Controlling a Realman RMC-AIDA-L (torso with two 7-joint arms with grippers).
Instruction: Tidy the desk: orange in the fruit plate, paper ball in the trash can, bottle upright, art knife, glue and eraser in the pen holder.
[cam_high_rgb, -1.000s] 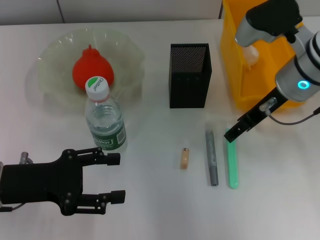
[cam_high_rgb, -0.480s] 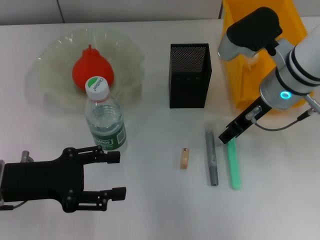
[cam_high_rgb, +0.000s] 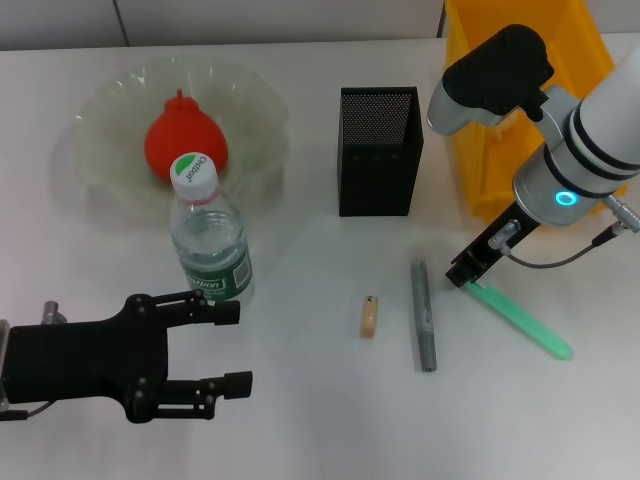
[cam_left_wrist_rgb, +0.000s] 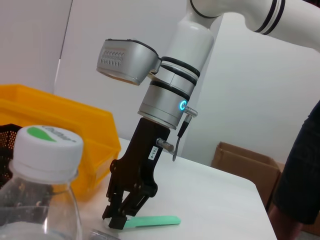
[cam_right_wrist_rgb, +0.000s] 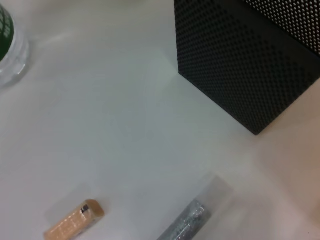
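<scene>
Since a moment ago our right pincer (cam_high_rgb: 466, 271) has swung one end of the green stick (cam_high_rgb: 520, 319) away from the pen holder (cam_high_rgb: 378, 150), so the stick now lies slanted on the white surface (cam_high_rgb: 300, 400) instead of parallel to the grey stick (cam_high_rgb: 424, 315). From the left wrist view we see the dark fingers (cam_left_wrist_rgb: 116, 216) closed down on the near end of that green stick (cam_left_wrist_rgb: 150, 221), though we cannot be sure whether the end is lifted or touching the surface.

We find the grey stick lying just beside the eraser (cam_high_rgb: 369, 316), both in front of the pen holder and apart from it. Our right wrist view shows the eraser (cam_right_wrist_rgb: 74, 221), the tip of the grey stick (cam_right_wrist_rgb: 182, 226) and a corner of the mesh holder (cam_right_wrist_rgb: 245, 60).

Our left pincer (cam_high_rgb: 225, 350) hovers low at the near left of the surface with its fingers spread and nothing between them, close to the bottle (cam_high_rgb: 207, 235). We see the bottle standing upright with its white cap on, just in front of the fruit plate (cam_high_rgb: 250, 100). The orange (cam_high_rgb: 180, 140) sits inside that plate. The trash can (cam_high_rgb: 475, 110) stands at the far right, behind our right arm, beside the pen holder.
</scene>
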